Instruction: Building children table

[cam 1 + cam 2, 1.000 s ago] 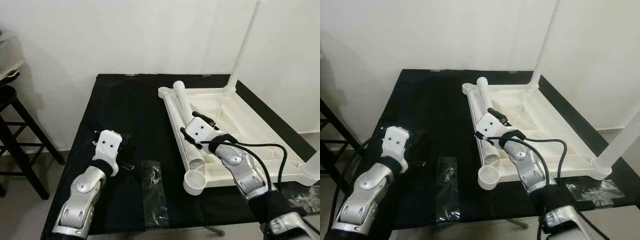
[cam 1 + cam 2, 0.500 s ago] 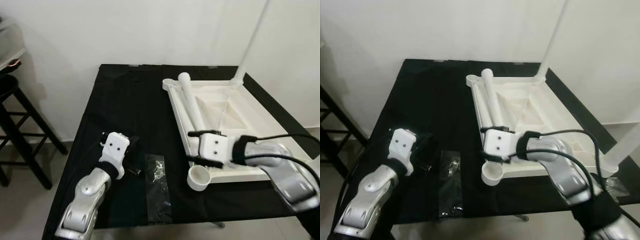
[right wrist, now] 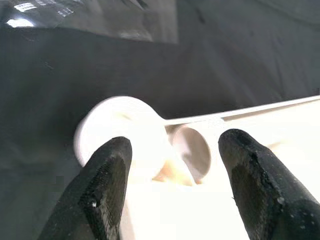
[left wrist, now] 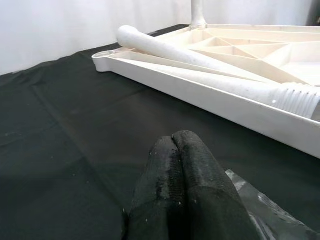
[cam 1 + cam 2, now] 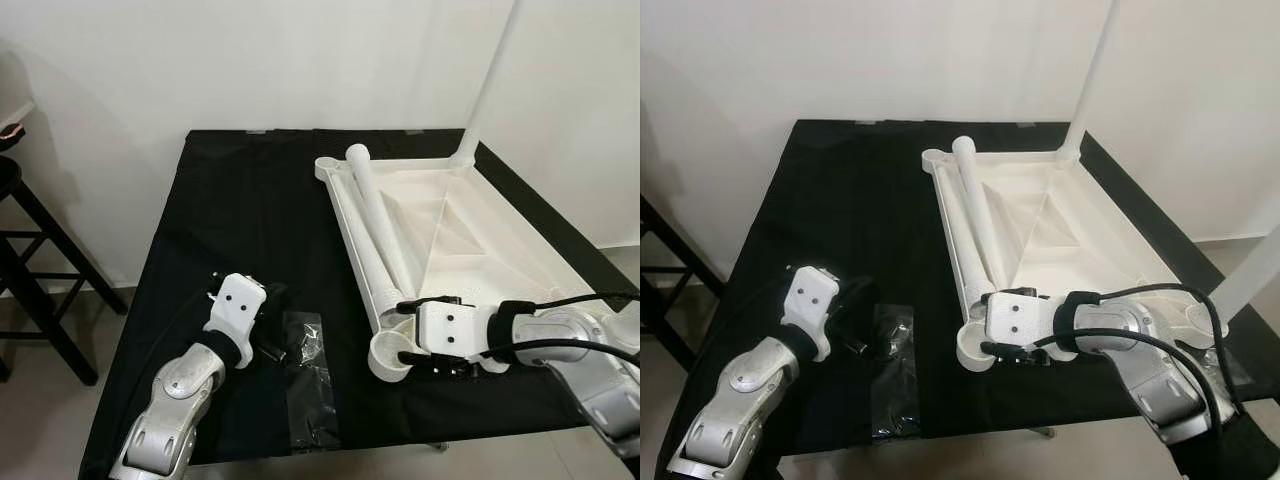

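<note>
An upside-down white table top (image 5: 470, 235) lies on the black table (image 5: 240, 220). One white leg (image 5: 490, 80) stands upright in its far right corner, another (image 5: 1252, 275) in its near right corner. A loose leg (image 5: 375, 225) lies along the top's left rim. My right gripper (image 5: 405, 335) is open at the near-left corner socket (image 5: 388, 355). In the right wrist view its fingers (image 3: 105, 185) straddle the socket (image 3: 117, 127) and the loose leg's hollow end (image 3: 192, 150). My left gripper (image 5: 270, 330) is shut, holding nothing, low over the cloth beside a clear plastic bag (image 5: 308, 375).
A dark stool (image 5: 30, 260) stands on the floor left of the table. White walls close the back and right. The table's front edge runs just under both arms. A black cable (image 5: 580, 300) loops along my right arm.
My right gripper has come off the lying leg and moved down to the near-left corner socket. My left gripper has edged toward the plastic bag. The camera view has shifted.
</note>
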Controlling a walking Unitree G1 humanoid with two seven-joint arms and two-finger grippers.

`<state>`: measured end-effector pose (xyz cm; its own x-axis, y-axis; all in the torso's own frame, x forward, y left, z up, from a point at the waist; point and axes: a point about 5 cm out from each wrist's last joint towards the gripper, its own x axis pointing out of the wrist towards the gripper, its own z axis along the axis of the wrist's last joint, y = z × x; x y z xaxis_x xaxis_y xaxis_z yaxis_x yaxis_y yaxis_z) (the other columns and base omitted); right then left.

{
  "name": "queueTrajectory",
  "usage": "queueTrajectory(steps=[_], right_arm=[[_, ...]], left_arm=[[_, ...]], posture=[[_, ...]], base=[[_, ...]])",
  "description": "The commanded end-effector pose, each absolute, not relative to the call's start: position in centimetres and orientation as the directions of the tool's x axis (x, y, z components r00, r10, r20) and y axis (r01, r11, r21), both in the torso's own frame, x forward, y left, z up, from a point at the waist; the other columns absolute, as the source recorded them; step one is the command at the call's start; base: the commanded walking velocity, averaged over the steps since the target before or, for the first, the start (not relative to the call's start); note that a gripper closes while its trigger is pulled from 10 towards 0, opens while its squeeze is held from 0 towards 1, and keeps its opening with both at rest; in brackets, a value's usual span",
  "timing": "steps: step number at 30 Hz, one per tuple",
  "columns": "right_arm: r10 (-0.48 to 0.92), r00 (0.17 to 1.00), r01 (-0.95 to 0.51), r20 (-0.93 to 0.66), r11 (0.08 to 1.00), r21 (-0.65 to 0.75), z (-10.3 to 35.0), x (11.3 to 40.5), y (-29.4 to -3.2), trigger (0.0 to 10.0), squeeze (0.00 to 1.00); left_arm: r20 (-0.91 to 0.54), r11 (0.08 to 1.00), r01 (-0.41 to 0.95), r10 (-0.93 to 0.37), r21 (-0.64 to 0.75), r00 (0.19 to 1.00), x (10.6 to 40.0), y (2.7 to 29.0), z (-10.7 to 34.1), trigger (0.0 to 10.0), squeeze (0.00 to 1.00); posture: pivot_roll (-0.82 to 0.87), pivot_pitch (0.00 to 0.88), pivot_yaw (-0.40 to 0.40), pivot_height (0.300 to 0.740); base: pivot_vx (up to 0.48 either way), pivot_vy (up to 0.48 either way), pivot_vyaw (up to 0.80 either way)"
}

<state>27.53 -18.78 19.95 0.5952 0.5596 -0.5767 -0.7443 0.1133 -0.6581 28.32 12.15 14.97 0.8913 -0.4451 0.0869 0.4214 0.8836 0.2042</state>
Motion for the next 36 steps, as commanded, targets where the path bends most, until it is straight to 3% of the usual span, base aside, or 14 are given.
queueTrajectory(steps=[1,10,36], right_arm=[[0.54,0.621,-0.727,-0.568,0.126,-0.674,19.6,27.8,-18.4,10.0,0.0],[0.555,0.583,-0.759,-0.594,0.109,-0.642,19.1,26.9,-17.6,10.0,0.0],[0.438,0.699,-0.665,-0.565,0.108,-0.739,20.9,29.3,-18.8,10.0,0.0]], left_arm=[[0.069,0.873,0.432,-0.457,0.225,0.887,28.0,12.0,14.8,10.0,0.0],[0.064,0.867,0.446,-0.469,0.222,0.881,28.0,11.7,14.7,10.0,0.0],[0.045,0.844,0.483,-0.505,0.232,0.862,27.6,11.0,14.5,10.0,0.0]], posture=[[0.0,0.094,-0.07,0.74],[-0.01,0.087,-0.07,0.74],[0.01,0.098,-0.074,0.74]], base=[[0.0,0.0,0.0],[0.0,0.0,0.0],[0.0,0.0,0.0]])
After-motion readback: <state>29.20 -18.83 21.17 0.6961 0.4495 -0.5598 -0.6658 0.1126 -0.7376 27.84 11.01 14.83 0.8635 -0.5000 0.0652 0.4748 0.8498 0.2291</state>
